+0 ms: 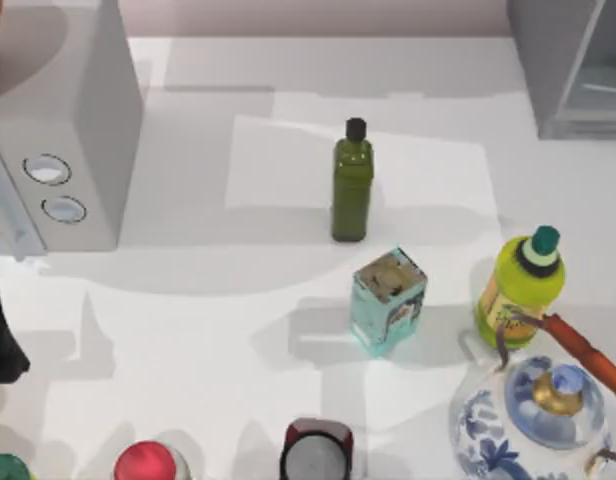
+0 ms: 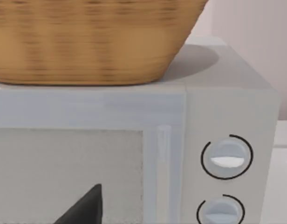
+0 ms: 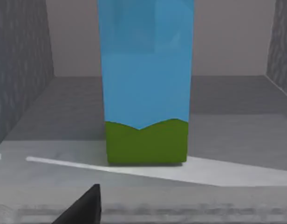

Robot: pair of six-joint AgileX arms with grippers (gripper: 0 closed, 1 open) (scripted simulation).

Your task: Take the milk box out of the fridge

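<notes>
Closest to the right wrist camera: a dark finger tip (image 3: pixel 85 205) at the frame edge, and beyond it the milk box (image 3: pixel 146 93). It stands upright on the grey floor of the fridge (image 3: pixel 22 93), blue sides above, green patch low down, dark walls to either side and a pale back wall behind. A bright strip of light crosses the floor in front of the carton. The finger is apart from the carton, not touching. Right jaws: cannot tell whether open or closed.

Top view: fridge (image 1: pixel 548 70) sits at the far right corner of the surface (image 1: pixel 188 330), grey cabinet with pale glassy panel. White appliance with two round dials (image 1: pixel 63 120) at the far left.

Left wrist view: that appliance (image 2: pixel 227 116) seen front on, a woven basket (image 2: pixel 87 37) resting on its top, one dark finger tip (image 2: pixel 87 207) low in frame. Left jaws: cannot tell the state. A dark part of the left arm (image 1: pixel 0 330) shows at the left edge of the top view.

Other items on the surface:
- green bottle (image 1: pixel 352 180), upright, centre
- small teal box (image 1: pixel 388 300), just in front of the bottle
- yellow-green bottle (image 1: pixel 523 285), right, touching or just behind a blue-and-white teapot (image 1: pixel 533 415)
- red-topped item (image 1: pixel 146 462) and dark red-rimmed item (image 1: pixel 316 450) at the near edge
</notes>
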